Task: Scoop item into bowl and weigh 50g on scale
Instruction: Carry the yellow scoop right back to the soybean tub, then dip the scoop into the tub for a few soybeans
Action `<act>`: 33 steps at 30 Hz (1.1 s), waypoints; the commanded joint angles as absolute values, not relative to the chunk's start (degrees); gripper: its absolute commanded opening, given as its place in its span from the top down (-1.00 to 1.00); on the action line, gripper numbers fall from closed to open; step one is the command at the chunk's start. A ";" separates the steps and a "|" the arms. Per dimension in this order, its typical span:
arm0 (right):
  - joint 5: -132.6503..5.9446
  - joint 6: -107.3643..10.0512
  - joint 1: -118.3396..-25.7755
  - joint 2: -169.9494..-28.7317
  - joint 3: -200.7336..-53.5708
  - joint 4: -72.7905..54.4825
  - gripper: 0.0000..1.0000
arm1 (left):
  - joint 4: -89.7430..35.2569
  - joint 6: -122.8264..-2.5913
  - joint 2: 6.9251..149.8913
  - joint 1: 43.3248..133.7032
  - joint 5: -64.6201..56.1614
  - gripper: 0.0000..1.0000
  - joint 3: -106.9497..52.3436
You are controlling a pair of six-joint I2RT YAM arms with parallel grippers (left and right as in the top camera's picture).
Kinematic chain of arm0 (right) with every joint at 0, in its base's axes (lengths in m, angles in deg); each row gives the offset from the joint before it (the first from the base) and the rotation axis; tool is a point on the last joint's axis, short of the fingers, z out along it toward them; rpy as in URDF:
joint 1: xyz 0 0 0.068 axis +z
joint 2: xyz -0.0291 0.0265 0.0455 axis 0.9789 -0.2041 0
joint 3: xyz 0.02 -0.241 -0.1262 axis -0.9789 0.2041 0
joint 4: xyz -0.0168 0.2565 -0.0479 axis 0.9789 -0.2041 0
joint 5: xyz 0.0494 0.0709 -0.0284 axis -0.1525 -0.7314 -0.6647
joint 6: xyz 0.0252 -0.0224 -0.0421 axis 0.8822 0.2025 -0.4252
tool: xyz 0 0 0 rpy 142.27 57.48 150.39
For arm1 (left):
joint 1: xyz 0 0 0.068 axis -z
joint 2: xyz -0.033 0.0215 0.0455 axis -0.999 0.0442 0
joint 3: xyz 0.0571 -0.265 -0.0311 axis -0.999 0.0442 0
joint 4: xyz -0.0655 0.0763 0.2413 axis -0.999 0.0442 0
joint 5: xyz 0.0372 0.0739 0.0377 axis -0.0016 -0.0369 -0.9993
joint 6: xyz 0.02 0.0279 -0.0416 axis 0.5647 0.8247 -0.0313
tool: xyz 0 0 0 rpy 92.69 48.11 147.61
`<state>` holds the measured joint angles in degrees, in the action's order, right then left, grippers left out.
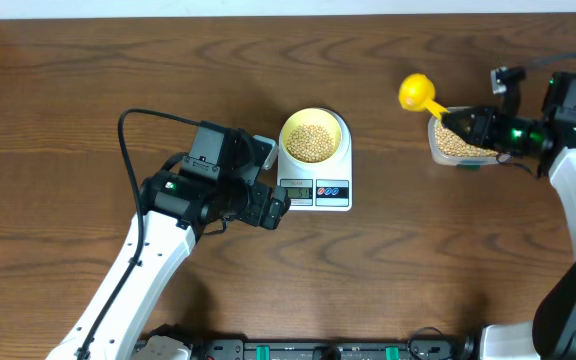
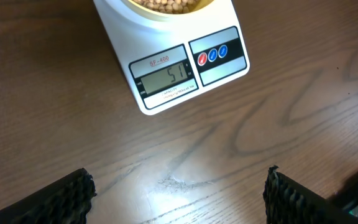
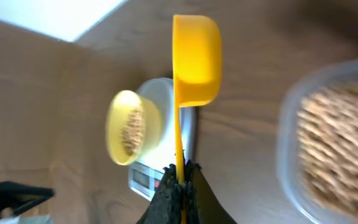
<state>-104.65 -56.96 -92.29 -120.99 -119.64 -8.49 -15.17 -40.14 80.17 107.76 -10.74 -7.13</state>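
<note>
The white scale (image 1: 342, 152) stands mid-table with the pale-yellow bowl (image 1: 289, 126) on it, holding a heap of tan beans (image 1: 314, 141). In the left wrist view the scale (image 2: 166, 43) shows 51 on its display, and the bowl's rim (image 2: 166, 15) sits at the top edge. My left gripper (image 1: 273, 181) (image 2: 179, 194) is open over bare wood just beside the scale's display end. My right gripper (image 1: 460, 123) (image 3: 180, 177) is shut on the handle of a yellow scoop (image 1: 415, 92) (image 3: 196, 56), raised above the table. No beans show in the scoop.
A clear plastic tub (image 1: 457, 147) (image 3: 328, 146) of beans sits at the far right under my right wrist. The table's back edge runs along the top of the overhead view.
</note>
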 commanded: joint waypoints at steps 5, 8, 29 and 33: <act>-93.96 -62.45 -95.89 -113.69 -120.45 -10.48 0.98 | -15.04 -40.25 79.36 107.52 -10.24 -0.78 -6.60; -89.33 -62.45 -96.85 -110.76 -120.45 -11.48 0.98 | -15.04 -40.25 79.36 107.52 -10.24 -0.78 -6.60; -63.17 -72.68 -92.40 -107.88 -120.45 -20.36 0.98 | -15.04 -40.25 79.36 107.52 -10.24 -0.78 -6.60; -57.18 -77.14 -89.40 -107.88 -120.45 -22.96 0.98 | -15.04 -40.25 79.36 107.52 -10.24 -0.79 -6.60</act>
